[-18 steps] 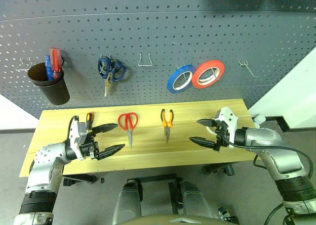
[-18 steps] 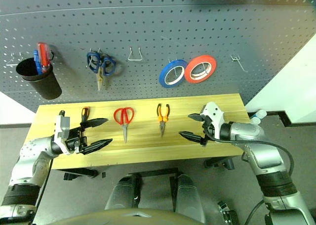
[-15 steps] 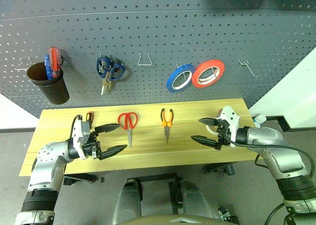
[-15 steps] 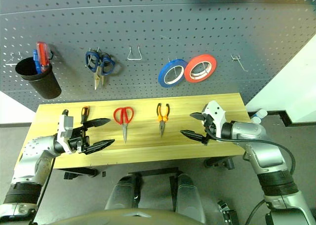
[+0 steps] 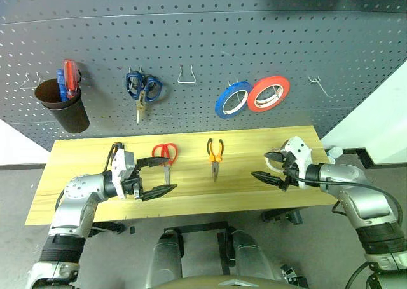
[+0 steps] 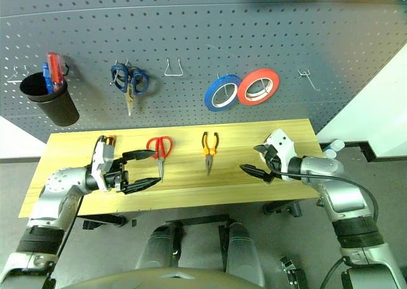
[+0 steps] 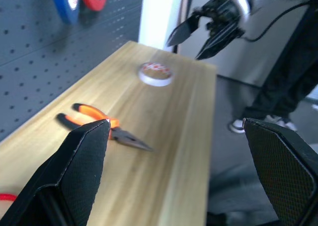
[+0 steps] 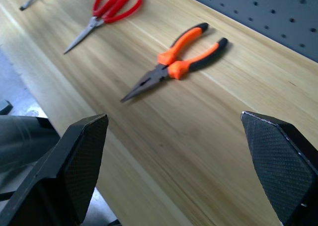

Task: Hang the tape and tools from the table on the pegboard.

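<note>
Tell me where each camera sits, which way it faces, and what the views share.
Left eye and right eye views: on the head, looking forward and down at the table and pegboard; both arms show, left gripper and right gripper open.
Left wrist view: on the left wrist, facing along the table toward the tape and right gripper.
Right wrist view: on the right wrist, facing the pliers and red-handled scissors.
Shared: both wrist views show the pliers.
</note>
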Motion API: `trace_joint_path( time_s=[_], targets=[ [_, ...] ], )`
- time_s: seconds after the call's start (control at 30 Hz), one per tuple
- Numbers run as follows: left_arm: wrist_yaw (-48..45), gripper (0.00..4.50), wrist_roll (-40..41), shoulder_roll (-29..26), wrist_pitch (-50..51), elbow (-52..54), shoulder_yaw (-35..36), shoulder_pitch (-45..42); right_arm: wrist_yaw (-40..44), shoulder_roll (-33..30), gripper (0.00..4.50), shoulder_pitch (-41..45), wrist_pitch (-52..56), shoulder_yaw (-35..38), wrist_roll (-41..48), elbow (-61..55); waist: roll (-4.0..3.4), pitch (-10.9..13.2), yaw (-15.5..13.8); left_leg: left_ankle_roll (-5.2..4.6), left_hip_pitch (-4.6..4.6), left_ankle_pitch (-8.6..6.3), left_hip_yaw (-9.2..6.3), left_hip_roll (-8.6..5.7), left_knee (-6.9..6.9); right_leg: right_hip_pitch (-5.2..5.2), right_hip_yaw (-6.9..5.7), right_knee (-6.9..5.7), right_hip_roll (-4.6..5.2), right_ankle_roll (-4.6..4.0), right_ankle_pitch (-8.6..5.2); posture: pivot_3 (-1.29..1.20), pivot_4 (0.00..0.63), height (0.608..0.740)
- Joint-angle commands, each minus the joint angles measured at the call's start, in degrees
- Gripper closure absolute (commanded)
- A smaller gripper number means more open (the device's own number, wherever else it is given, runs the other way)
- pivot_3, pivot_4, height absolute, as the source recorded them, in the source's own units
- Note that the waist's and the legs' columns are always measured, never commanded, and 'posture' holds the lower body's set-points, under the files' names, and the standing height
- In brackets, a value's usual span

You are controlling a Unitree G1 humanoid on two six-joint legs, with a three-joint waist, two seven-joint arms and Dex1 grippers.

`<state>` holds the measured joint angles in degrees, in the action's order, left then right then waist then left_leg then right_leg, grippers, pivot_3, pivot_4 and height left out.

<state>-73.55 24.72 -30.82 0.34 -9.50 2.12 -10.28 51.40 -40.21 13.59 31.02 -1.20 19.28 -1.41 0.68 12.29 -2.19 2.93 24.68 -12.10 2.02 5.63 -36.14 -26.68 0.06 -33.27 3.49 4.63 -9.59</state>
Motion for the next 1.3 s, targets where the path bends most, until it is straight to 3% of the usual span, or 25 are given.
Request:
trace_joint_path(
  time_s=[0.03, 0.27, 0.37, 0.63, 0.73, 1.1, 1.3],
  targets=[
    [2.3, 0.02, -3.0, 1.9, -3.1, -2.7, -1.6, -2.2, -1.4, -0.5, 0.0, 1.8, 0.2, 1.9, -0.8, 2.0, 0.01, 0.0, 0.0, 0.0, 0.0, 0.0, 0.0, 0.0, -0.01, 0.01, 0.0, 0.0, 0.0, 0.0, 0.0, 0.02, 0.191, 0.74],
    [6.3, 0.02, -7.0, 3.1, -4.0, -6.4, -3.2, -5.0, -3.0, -0.6, 0.0, 4.5, 2.6, 0.2, -3.4, 6.5, 0.01, 0.0, 0.2, 0.0, 0.0, 0.0, -0.01, 0.0, -0.04, 0.02, 0.0, -0.06, -0.02, 0.0, 0.01, 0.0, 0.205, 0.74],
    [3.4, 0.02, -4.2, 2.8, -1.5, -6.5, -2.8, -5.9, -3.6, 0.3, 0.0, 7.3, 6.5, -1.4, -4.0, 8.2, 0.0, 0.0, 0.5, -0.01, -0.01, 0.0, -0.02, 0.0, -0.02, 0.01, 0.01, -0.09, -0.03, 0.0, 0.01, -0.02, 0.204, 0.74],
    [5.1, 0.02, -9.6, 1.9, -3.7, -10.0, -5.0, -8.7, -7.8, 4.3, 0.0, 17.7, 10.8, -8.1, -11.2, 22.1, 0.05, 0.0, 2.1, -0.02, -0.06, 0.01, -0.05, 0.0, -0.07, 0.05, 0.02, -0.18, -0.03, -0.02, 0.02, -0.01, 0.24, 0.74],
    [7.7, 0.02, -14.4, 0.2, -3.5, -9.8, -6.9, -9.7, -9.3, 5.8, 0.0, 20.0, 9.0, -9.3, -13.4, 26.7, 0.08, 0.4, 2.7, -0.02, -0.06, 0.02, -0.05, 0.0, -0.04, 0.01, 0.04, -0.25, -0.03, -0.04, 0.02, 0.01, 0.256, 0.74],
    [6.6, 0.02, -12.9, -0.4, 2.7, -3.8, -8.4, -9.0, -9.8, 8.2, 0.0, 25.6, 5.4, -11.6, -18.8, 38.7, 0.21, 3.5, 2.7, -0.03, -0.07, 0.02, -0.03, -0.03, -0.03, -0.17, 0.21, -0.69, -0.04, -0.22, -0.01, 0.07, 0.334, 0.74],
    [8.5, 0.02, -13.9, 1.8, 0.9, -1.8, -9.5, -10.0, -9.0, 9.9, 0.0, 28.7, 0.8, -12.4, -21.2, 46.8, 0.4, 4.7, 2.8, -0.04, -0.05, 0.03, -0.02, -0.04, 0.01, -0.43, 0.46, -0.98, -0.21, -0.22, -0.17, 0.08, 0.36, 0.74]
  ],
)
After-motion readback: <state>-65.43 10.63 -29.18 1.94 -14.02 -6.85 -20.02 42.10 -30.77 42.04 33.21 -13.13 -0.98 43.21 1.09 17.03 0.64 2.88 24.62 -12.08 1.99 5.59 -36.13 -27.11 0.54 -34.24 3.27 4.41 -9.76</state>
